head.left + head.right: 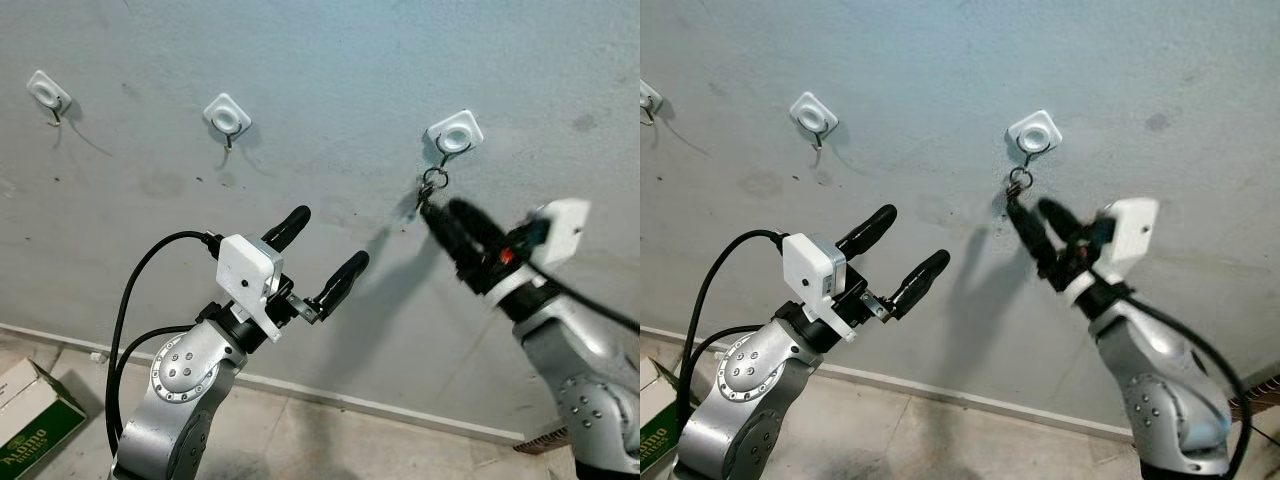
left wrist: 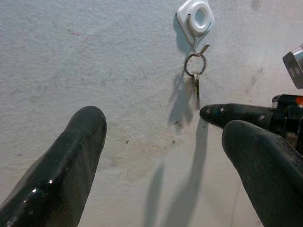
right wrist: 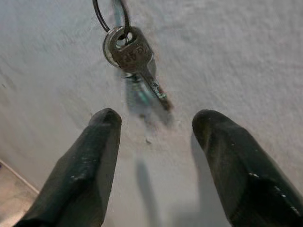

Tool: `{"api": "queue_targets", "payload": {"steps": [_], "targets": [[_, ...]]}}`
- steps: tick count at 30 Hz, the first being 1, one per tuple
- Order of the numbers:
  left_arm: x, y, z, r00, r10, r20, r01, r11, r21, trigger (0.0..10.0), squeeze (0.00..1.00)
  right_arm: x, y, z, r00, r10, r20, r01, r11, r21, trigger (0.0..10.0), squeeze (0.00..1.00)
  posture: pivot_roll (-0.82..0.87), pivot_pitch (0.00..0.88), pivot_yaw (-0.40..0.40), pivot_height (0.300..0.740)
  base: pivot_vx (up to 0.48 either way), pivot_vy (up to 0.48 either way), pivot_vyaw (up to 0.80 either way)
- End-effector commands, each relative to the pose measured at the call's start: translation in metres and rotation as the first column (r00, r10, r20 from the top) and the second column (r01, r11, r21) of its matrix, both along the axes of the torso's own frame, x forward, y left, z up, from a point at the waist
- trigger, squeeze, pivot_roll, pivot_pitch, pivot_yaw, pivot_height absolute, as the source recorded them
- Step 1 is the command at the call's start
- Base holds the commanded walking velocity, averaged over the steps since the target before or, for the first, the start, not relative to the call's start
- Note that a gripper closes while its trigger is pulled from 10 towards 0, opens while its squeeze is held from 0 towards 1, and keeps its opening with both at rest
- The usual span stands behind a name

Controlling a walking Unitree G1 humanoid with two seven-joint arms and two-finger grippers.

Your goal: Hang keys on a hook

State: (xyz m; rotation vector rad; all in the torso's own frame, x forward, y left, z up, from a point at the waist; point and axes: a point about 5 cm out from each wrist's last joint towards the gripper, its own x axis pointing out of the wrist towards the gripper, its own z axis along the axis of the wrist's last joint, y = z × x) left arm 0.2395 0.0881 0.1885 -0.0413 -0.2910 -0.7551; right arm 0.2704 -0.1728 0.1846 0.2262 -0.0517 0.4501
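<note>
the keys (image 3: 135,59) hung by their ring from the hook (image 1: 455,133) on the wall (image 1: 330,60). just below that hook, the right gripper (image 3: 156,142) gaped empty, and the left gripper (image 1: 325,255), farther from the hook, was spread wide too.

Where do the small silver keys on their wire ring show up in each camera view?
Left eye: silver keys right of centre, under the white square hook.
Right eye: centre, upper half.
Left wrist: upper right.
Right wrist: top, left of centre.
Shared landmark: that hook.

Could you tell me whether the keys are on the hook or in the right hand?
On the hook: the keys hang by their ring from the hook, and the right hand is open below them, not touching.
</note>
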Motion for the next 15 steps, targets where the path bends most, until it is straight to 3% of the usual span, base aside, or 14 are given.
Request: {"api": "queue_targets", "payload": {"steps": [1,12,15], "targets": [[-0.001,0.001,-0.001,1.0,0.007,0.002,-0.007,1.0,0.007,10.0,0.0,0.0,-0.001,0.004,0.999,-0.016,0.039,0.019,0.998,-0.053,10.0,1.0,-0.09,0.119,0.025,0.74,0.0,0.0,0.0],[-0.001,0.008,-0.007,0.998,0.052,-0.026,-0.052,0.998,0.018,10.0,0.0,-0.002,0.004,0.005,0.997,-0.022,0.077,0.031,0.994,-0.106,10.0,1.0,-0.08,0.116,0.03,0.74,0.0,0.0,0.0],[-0.001,0.018,-0.014,0.992,0.116,-0.051,-0.115,0.993,0.036,10.0,0.0,-0.006,0.003,0.0,0.996,-0.056,0.067,0.064,0.991,-0.116,10.0,1.0,-0.08,0.111,0.035,0.74,0.0,0.0,0.0]]}}
